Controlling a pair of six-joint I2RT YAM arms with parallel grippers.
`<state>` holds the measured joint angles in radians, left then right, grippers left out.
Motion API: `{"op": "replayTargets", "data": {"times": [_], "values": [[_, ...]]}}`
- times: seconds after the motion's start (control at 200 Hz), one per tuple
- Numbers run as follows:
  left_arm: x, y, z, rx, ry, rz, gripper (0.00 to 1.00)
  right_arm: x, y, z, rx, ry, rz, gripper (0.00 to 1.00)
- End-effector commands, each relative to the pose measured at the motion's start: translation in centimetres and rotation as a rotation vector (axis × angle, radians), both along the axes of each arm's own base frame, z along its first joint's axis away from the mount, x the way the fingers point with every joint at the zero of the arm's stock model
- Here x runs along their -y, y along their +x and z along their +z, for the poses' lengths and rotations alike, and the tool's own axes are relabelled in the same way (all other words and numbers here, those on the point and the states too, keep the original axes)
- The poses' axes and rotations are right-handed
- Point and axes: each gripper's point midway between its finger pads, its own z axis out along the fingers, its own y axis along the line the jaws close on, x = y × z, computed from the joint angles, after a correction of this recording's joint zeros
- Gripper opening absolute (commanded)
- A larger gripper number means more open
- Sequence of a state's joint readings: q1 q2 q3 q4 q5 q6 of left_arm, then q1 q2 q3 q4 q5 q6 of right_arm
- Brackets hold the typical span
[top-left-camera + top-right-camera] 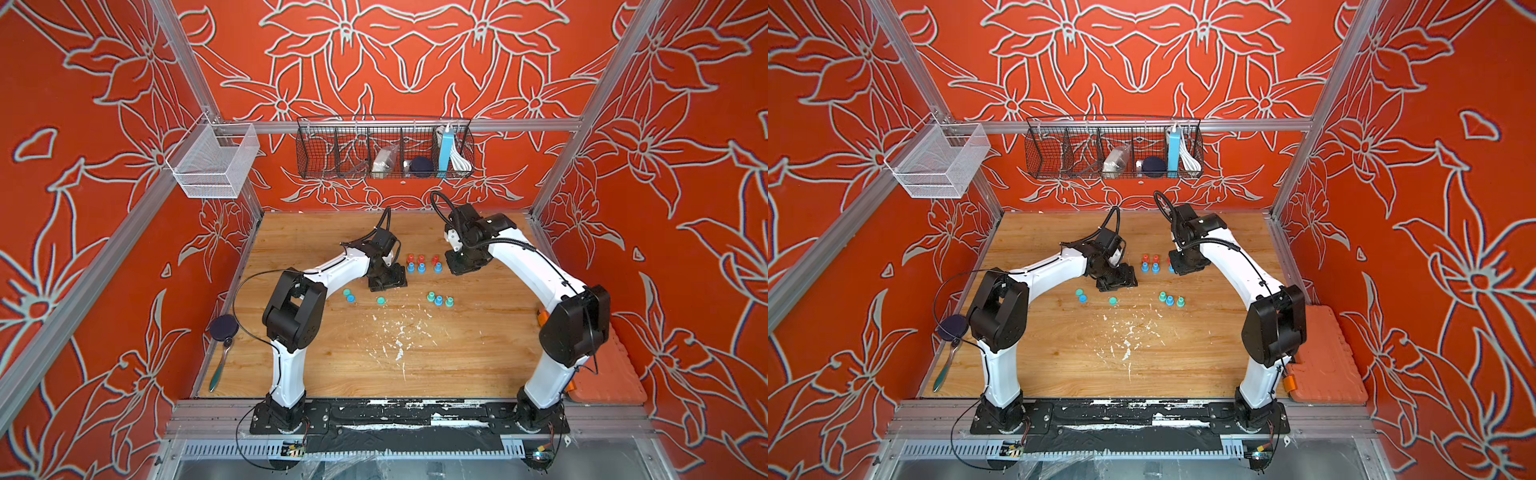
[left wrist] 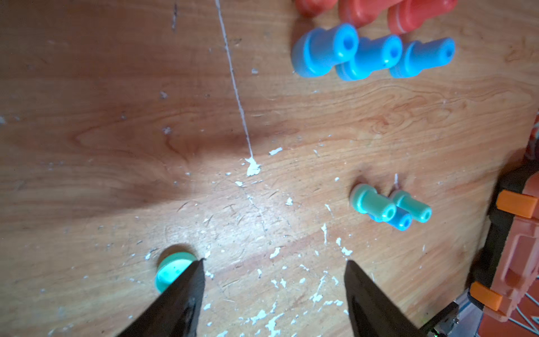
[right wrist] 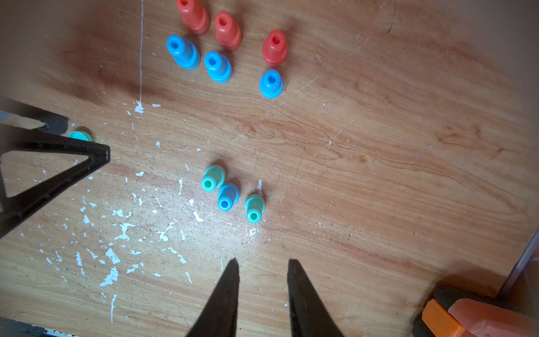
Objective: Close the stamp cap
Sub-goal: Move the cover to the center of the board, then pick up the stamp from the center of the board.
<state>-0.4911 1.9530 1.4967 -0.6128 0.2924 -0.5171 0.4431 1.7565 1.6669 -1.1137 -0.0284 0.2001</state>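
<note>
The left gripper (image 2: pixel 274 262) hangs low over the wooden table (image 2: pixel 87 146), its jaws spread wide and empty. The loose teal cap (image 2: pixel 172 271) lies just outside one finger (image 2: pixel 186 294), partly covered by its tip and not in the gap. To take it well, I judge the tool should shift sideways until the cap sits centred between the pads, then descend and pinch the rim lightly so it stays level for pressing onto a stamp. The right gripper (image 3: pixel 263 262) holds nothing, its jaws a narrow slit apart, with the cluster of teal and blue stamps (image 3: pixel 228 197) ahead of its tips. The right wrist view makes the cap seem to lie between the left fingers, which the left wrist view contradicts. Only a top view shows two more caps (image 1: pixel 351 298) off to the left gripper's side.
</note>
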Motion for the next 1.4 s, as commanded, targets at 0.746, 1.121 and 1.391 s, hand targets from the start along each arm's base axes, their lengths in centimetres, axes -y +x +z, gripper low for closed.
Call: {"op": "replayTargets", "data": {"times": [0.746,1.121,1.391], "values": [[-8.7,-2.7,4.5,0.035,-0.051,0.142,0.76,-5.2,-1.6,-8.7,-0.145,-0.107,0.163,0.39],[-10.1,-2.9,4.3,0.030,-0.050,0.176,0.76,-6.2,-0.6,-10.9,-0.185,-0.115,0.177,0.39],[-10.9,-3.0,4.2,0.027,-0.051,0.192,0.76,-6.3,-0.4,-11.9,-0.208,-0.129,0.180,0.34]]}}
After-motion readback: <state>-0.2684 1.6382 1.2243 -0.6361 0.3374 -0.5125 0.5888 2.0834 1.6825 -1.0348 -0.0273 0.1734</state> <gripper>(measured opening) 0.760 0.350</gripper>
